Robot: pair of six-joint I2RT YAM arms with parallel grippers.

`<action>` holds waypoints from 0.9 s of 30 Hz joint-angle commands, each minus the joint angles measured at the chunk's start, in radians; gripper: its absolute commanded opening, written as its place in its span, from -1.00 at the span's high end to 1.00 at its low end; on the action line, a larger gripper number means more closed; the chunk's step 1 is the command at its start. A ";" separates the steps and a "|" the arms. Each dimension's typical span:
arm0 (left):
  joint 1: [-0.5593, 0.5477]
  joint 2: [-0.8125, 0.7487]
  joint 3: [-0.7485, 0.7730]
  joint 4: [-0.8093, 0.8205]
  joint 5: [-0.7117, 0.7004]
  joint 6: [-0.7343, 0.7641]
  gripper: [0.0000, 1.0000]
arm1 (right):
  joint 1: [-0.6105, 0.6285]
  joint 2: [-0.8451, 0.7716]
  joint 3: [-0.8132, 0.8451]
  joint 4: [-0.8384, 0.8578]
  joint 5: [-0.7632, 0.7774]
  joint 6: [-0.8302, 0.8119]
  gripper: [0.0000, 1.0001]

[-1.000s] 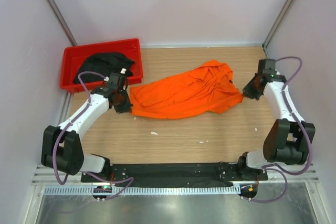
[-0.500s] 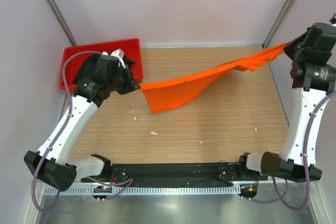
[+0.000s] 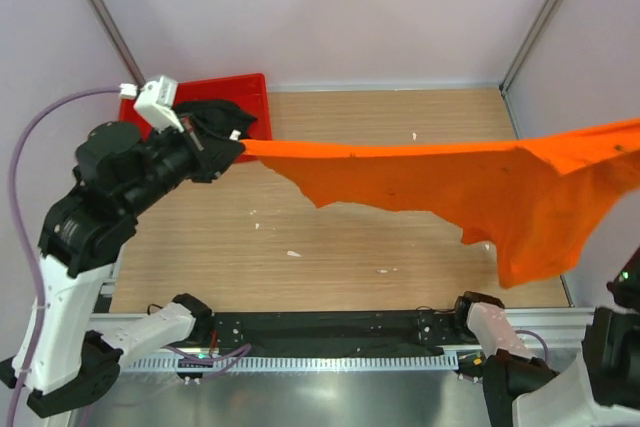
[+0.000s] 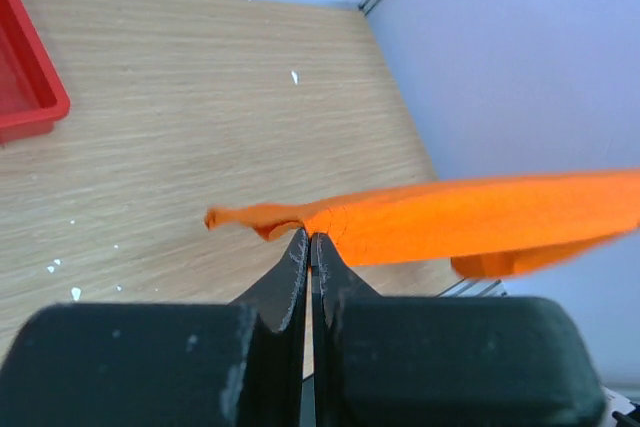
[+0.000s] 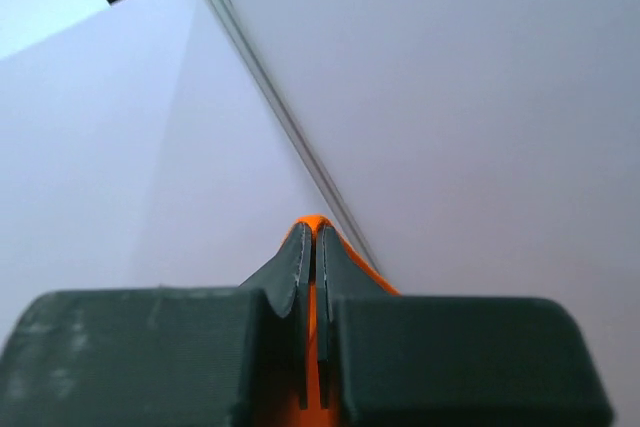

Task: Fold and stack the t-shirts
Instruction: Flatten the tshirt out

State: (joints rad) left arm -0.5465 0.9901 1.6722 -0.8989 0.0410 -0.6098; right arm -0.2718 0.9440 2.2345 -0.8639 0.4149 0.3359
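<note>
The orange t-shirt hangs in the air above the table, stretched left to right between my two grippers. My left gripper is shut on its left end in front of the bin; the left wrist view shows the jaws pinching the orange cloth. My right gripper is shut on the other end, with orange cloth showing between and past its tips; it is outside the top view, beyond the right edge. The black t-shirt lies in the red bin, mostly hidden by my left arm.
The red plastic bin stands at the back left of the wooden table. White walls with metal corner posts close in the back and both sides. Small white specks lie on the wood. The right arm's base is at the bottom right.
Both arms have risen and pulled apart, lifting the orange t-shirt off the table and stretching it out. The right gripper has gone out of the top view to the right.
</note>
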 commanded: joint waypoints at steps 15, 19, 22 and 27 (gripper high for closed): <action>-0.067 0.332 0.469 -0.060 -0.312 0.196 1.00 | 0.016 0.147 -0.221 0.451 0.001 -0.024 0.97; -0.069 0.392 0.557 -0.069 -0.351 0.209 1.00 | 0.016 0.211 -0.179 0.482 -0.016 -0.049 0.97; -0.069 0.383 0.560 -0.072 -0.362 0.209 1.00 | 0.016 0.208 -0.170 0.486 -0.021 -0.054 0.98; -0.073 0.320 0.528 -0.066 -0.360 0.222 1.00 | 0.016 0.144 -0.183 0.473 -0.016 -0.055 0.98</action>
State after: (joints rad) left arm -0.6163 1.3972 2.1708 -0.9882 -0.2672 -0.4255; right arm -0.2562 1.1831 2.0109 -0.4965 0.3775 0.2928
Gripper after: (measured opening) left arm 0.004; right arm 0.040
